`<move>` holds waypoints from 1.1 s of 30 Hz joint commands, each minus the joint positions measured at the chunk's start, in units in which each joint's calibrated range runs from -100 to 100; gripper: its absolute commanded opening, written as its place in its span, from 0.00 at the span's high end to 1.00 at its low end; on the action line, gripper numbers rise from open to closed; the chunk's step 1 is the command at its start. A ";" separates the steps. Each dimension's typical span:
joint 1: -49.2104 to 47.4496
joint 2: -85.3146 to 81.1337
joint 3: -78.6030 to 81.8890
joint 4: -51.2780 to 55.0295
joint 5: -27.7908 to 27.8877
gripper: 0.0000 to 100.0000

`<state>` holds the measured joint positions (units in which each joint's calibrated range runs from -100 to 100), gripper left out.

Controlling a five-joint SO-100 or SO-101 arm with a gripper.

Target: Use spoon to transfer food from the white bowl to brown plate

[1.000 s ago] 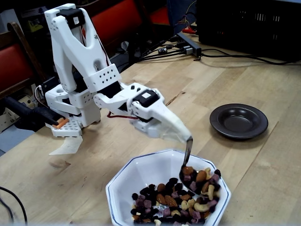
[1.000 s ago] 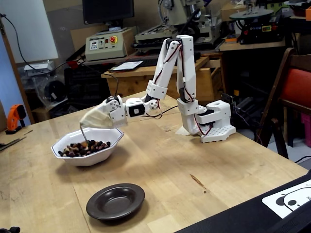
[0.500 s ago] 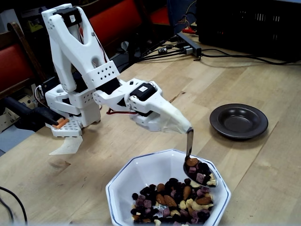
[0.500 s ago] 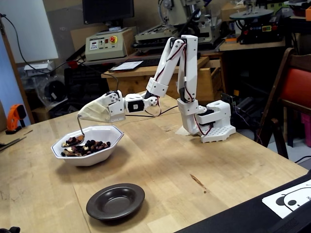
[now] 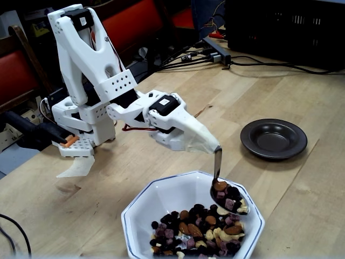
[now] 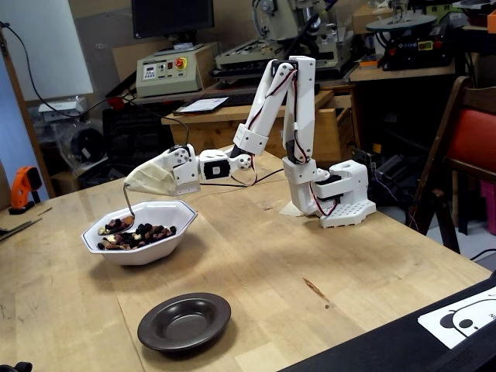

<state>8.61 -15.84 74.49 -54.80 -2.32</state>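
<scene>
a light wooden desk (image 6: 325, 256) spreads under the end effector (image 6: 132, 188). well behind the end effector sits a grey control box with a red button (image 6: 167, 71) and a dark monitor (image 6: 172, 15). far to its right a red-seated wooden chair (image 6: 465, 147). black cables (image 5: 259, 62) trail across the desk beyond it.

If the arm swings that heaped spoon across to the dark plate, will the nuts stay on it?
Probably not all. The food is piled above the spoon bowl's shallow edge, loose and rounded, so a piece may roll off if it tilts or jerks. The thin handle held in the gripper looks stiff, so sagging seems unlikely. The brown plate sits well apart from the white bowl, leaving bare table to cross.
</scene>
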 commanded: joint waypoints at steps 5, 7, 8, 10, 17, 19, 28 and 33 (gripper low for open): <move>0.20 -3.71 -3.52 6.50 0.00 0.98; 0.13 -3.80 -3.52 7.84 0.00 0.98; 0.13 -4.05 -3.52 8.32 0.00 0.98; 0.13 -6.02 -3.52 9.26 0.00 0.98; 0.13 -15.95 -2.64 9.42 0.00 0.98; 0.13 -17.15 -2.11 9.42 0.00 0.98; 0.05 -18.43 -1.13 9.42 0.00 0.98; -0.09 -18.52 -1.66 9.50 0.00 0.98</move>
<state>8.61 -31.30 74.58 -45.24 -2.32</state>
